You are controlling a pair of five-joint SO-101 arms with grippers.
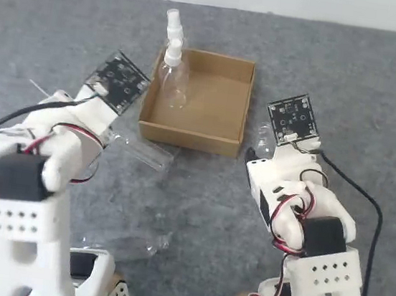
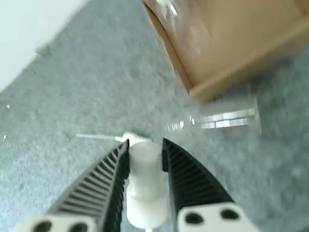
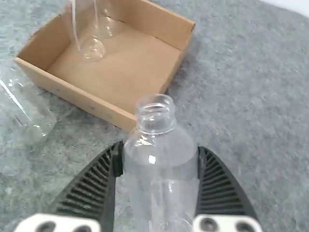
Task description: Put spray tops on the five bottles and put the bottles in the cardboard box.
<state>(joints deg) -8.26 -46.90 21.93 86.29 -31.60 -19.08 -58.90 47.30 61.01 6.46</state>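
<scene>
My left gripper (image 2: 145,142) is shut on a white spray top (image 2: 144,166), whose thin dip tube (image 2: 96,137) sticks out over the grey carpet, left of the cardboard box (image 1: 218,100). My right gripper (image 3: 159,150) is shut on a clear bottle (image 3: 157,145) with an open neck, just right of the box's near corner (image 3: 128,118). Two capped bottles lean in the box's back left corner, one spray top (image 1: 173,52) inside and another (image 1: 172,19) past the rim. An uncapped bottle (image 1: 140,152) lies in front of the box.
Another clear bottle (image 1: 125,244) lies on the carpet near the arm bases. The right half of the box floor (image 3: 120,67) is bare. Open carpet stretches to the right of the box and at the far left.
</scene>
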